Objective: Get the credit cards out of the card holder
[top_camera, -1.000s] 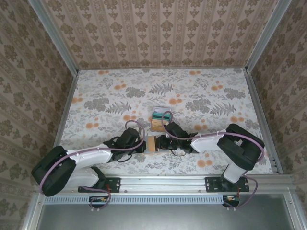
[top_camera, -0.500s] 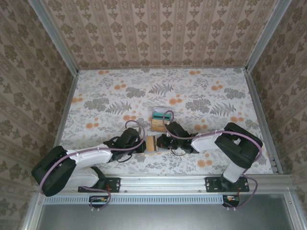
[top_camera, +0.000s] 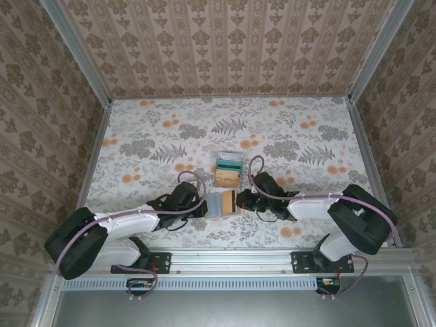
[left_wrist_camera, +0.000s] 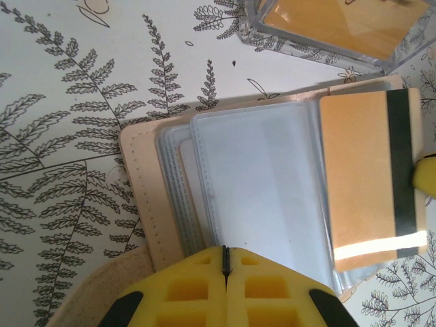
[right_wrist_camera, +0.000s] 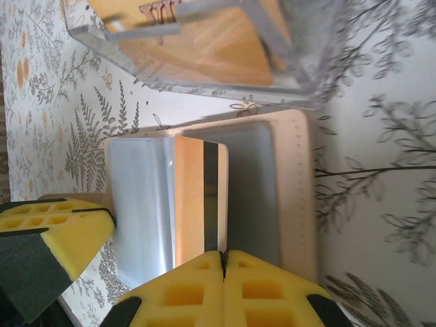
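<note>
Right wrist view: the right gripper point(right_wrist_camera: 223, 262) is pinched shut on the edge of the orange card point(right_wrist_camera: 189, 197), the one with a dark stripe. The card sits partly out of a clear sleeve point(right_wrist_camera: 139, 204) at the right end of the open card holder point(right_wrist_camera: 294, 184). The left gripper point(left_wrist_camera: 225, 262) is clamped closed on the holder's left edge, pinning it to the table point(top_camera: 136, 146) between the two arms, at the near middle. The bite on the card looks shallow, so the smooth plastic may slip free if the sleeve grips it. If the left clamp catches only the flap, the whole holder may slide or lift with the card. The clear tray point(right_wrist_camera: 289, 58) lies just beyond the holder, so a far-swinging pull could knock it.
</note>
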You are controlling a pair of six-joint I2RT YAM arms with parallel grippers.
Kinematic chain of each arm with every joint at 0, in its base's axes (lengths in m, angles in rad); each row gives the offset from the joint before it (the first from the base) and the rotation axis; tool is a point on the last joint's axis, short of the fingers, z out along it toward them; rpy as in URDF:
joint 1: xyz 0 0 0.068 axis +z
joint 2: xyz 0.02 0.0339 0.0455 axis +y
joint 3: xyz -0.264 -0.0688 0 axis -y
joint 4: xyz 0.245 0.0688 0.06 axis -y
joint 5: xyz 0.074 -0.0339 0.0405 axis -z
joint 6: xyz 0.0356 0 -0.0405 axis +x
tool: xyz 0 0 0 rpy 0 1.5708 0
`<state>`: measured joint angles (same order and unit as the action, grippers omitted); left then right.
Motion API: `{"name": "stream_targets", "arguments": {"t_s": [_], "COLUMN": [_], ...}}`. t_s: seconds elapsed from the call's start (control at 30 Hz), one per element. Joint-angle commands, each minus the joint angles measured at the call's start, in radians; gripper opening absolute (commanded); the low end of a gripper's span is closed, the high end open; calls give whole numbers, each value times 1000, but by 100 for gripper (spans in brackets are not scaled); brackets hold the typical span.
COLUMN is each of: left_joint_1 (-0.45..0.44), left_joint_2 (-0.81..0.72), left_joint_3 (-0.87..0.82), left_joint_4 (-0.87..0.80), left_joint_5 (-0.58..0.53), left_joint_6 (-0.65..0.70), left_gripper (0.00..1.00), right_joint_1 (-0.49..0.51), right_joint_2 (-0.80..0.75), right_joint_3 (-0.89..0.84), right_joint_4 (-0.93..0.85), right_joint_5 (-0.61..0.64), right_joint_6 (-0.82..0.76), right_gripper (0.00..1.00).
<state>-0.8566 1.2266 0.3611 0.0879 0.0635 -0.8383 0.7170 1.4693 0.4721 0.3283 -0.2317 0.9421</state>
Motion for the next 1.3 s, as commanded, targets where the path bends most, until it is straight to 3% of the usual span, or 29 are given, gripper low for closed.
{"name": "stream_targets", "arguments": {"t_s": [0.0,0.27,0.43,0.5,0.57,0.7,0.77,0.8,1.07,1.27], "left_joint_1": [1,2,3,2,2,5,6,6,19,27], "left_joint_2": [-11,-71,-153,-197,-244,-342,-412,-440,-682,-761], "left_joint_3": [2,26,29,27,17,-7,-28,-37,-101,-111], "left_joint_4": [-106,-142,-149,-157,-165,-207,-230,-242,-337,-393], "left_joint_5": [-32,-24,-22,-24,-24,-43,-56,-60,-83,-91], "left_joint_6": [5,40,56,62,72,84,86,85,91,103], "left_gripper": [0,0,2,17,43,61,79,83,84,85], "right_joint_1": [-23,-42,-43,-42,-38,-20,-5,1,22,34], "right_joint_2": [-70,-334,-377,-349,-312,-249,-216,-201,-43,73], "right_joint_3": [-22,64,214,289,359,457,501,517,706,786], "right_joint_4": [-114,-404,-570,-622,-658,-671,-689,-698,-860,-933], "right_joint_5": [38,83,101,98,95,83,70,69,63,117], "right_joint_6": [-48,-234,-398,-486,-580,-766,-901,-966,-1364,-1567], "right_gripper": [1,0,0,0,0,0,0,0,0,0]}}
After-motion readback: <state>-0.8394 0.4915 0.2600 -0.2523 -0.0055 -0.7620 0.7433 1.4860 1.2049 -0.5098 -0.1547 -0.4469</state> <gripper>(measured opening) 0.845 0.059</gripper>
